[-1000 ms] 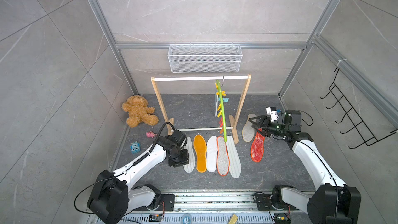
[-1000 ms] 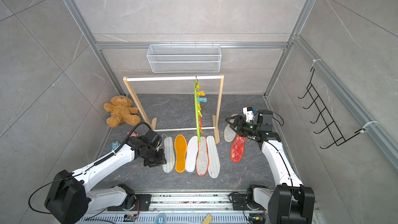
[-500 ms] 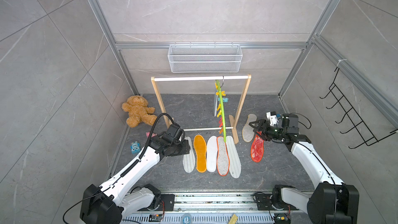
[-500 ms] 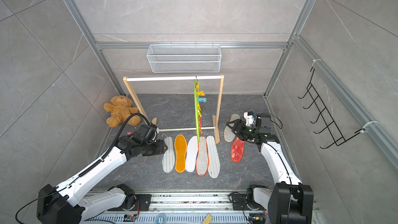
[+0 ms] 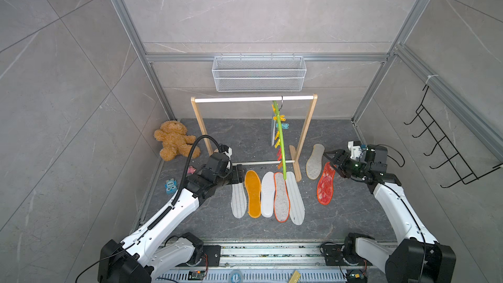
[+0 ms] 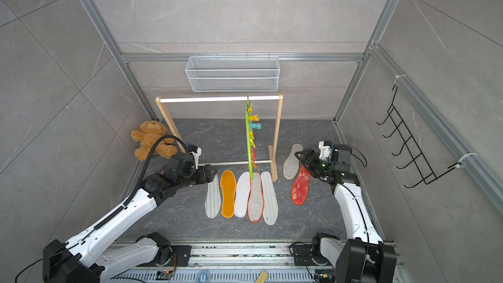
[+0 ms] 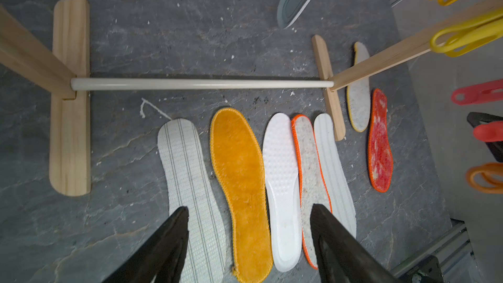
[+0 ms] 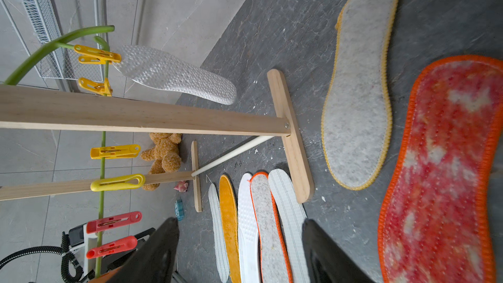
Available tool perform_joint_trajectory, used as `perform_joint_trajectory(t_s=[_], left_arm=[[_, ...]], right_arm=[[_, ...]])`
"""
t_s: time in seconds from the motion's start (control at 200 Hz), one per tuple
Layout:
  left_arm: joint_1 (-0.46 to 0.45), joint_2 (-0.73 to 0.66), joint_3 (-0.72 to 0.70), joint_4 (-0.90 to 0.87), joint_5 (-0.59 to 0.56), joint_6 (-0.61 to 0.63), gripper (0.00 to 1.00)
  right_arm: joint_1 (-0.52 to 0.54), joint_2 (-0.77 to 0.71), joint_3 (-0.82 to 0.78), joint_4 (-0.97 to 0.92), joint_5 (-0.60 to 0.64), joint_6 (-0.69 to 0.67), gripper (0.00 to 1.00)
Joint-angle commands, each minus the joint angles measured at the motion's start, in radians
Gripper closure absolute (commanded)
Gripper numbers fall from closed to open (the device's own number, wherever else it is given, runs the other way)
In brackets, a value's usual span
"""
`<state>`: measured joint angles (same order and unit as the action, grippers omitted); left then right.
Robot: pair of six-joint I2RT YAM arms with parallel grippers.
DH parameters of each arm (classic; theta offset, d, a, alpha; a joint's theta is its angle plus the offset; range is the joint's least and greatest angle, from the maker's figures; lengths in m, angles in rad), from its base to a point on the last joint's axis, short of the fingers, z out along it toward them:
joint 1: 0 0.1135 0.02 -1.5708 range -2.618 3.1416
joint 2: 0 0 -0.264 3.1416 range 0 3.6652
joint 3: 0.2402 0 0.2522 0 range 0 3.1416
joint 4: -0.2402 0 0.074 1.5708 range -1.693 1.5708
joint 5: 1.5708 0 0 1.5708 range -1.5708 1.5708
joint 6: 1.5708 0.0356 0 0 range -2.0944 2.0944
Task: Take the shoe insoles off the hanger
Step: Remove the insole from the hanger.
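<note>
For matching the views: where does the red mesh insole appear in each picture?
Both top views: red mesh insole, right of the rack's wooden foot.
Left wrist: red mesh insole beyond that foot, beside the felt insole.
Right wrist: red mesh insole close, beside the felt insole.
Shared landmark: wooden foot.

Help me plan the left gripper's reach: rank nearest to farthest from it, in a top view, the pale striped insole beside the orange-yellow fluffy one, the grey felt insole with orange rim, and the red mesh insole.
1. Pale striped insole: row end, beside the left gripper.
2. Grey felt insole with orange rim: mid-row.
3. Red mesh insole: apart, past the row.
</note>
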<state>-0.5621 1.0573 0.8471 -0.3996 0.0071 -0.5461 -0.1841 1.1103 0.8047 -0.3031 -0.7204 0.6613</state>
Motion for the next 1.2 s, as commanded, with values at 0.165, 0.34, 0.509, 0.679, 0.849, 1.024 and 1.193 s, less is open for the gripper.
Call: perform_joint_trajectory(t_s=[0.165, 0.34, 0.509, 0.679, 0.849, 1.024, 1.193], left_arm=[[0.002, 0.012, -0.064, 0.361, -0.025, 0.102, 0.27], [0.003, 0.066, -0.069, 0.505, -0.040, 0.151, 0.22], [0.003, 0.143, -0.021, 0.566, -0.057, 0.179, 0.21], [0.003, 0.200, -0.036, 0.723, -0.064, 0.212, 0.21], [0.005, 0.294, 0.013, 0.750, -0.056, 0.212, 0.22], [0.005, 0.382, 0.023, 0.840, -0.054, 0.205, 0.22], [0.004, 0.472, 0.045, 0.891, -0.038, 0.200, 0.22]], right_arm=[[-0.003, -0.036, 0.031, -0.015, 0.008, 0.030, 0.26], [-0.004, -0.062, 0.049, -0.043, 0.024, 0.021, 0.26], [-0.009, -0.073, 0.069, -0.080, 0.048, -0.001, 0.27], [-0.017, -0.073, 0.090, -0.096, 0.062, -0.021, 0.28], [-0.018, -0.070, 0.119, -0.133, 0.103, -0.051, 0.28], [-0.020, -0.073, 0.134, -0.155, 0.111, -0.076, 0.28], [-0.021, -0.079, 0.137, -0.160, 0.116, -0.084, 0.26]])
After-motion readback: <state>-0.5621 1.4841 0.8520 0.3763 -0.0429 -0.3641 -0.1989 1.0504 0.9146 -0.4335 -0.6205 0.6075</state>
